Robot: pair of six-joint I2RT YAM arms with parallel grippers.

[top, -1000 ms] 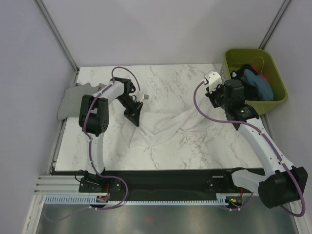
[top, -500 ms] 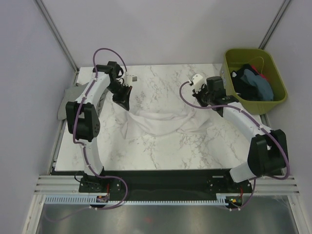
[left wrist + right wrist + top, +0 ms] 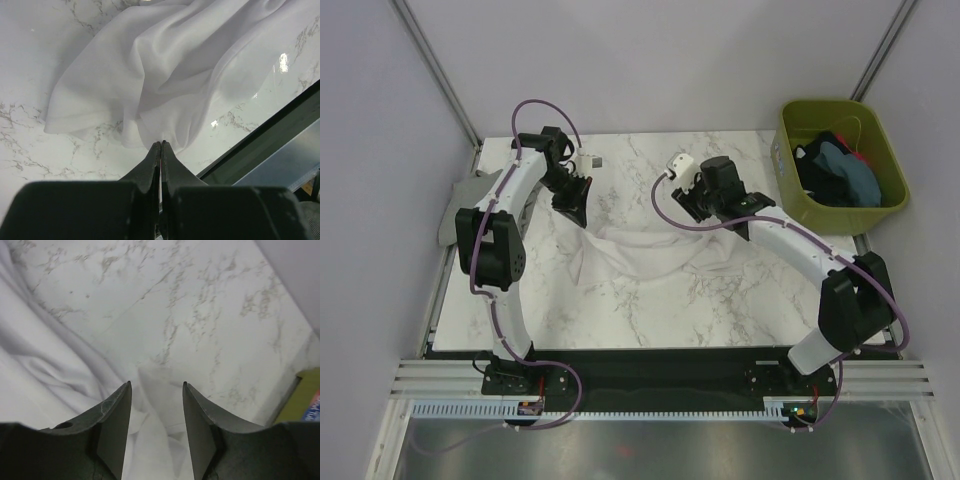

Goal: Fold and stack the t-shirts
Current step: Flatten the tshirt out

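Note:
A large white t-shirt (image 3: 650, 250) lies crumpled across the middle of the marble table (image 3: 650, 310). My left gripper (image 3: 572, 212) is shut on its far-left corner; in the left wrist view the jaws (image 3: 161, 143) pinch a fold of the white cloth (image 3: 175, 75). My right gripper (image 3: 703, 212) hovers open over the shirt's right end, and nothing sits between its fingers (image 3: 156, 385), with white cloth (image 3: 50, 375) below. A grey t-shirt (image 3: 460, 205) hangs off the table's left edge. Blue-teal and dark shirts (image 3: 845, 175) lie in the bin.
The olive-green plastic bin (image 3: 798, 190) stands off the table's far-right corner; its edge shows in the right wrist view (image 3: 300, 395). Bare marble lies behind and in front of the white shirt. Grey walls close the back and sides.
My right gripper has opened, let go of the white shirt and shifted left. The left arm rose a little and moved slightly back with its corner a second ago, then held still.

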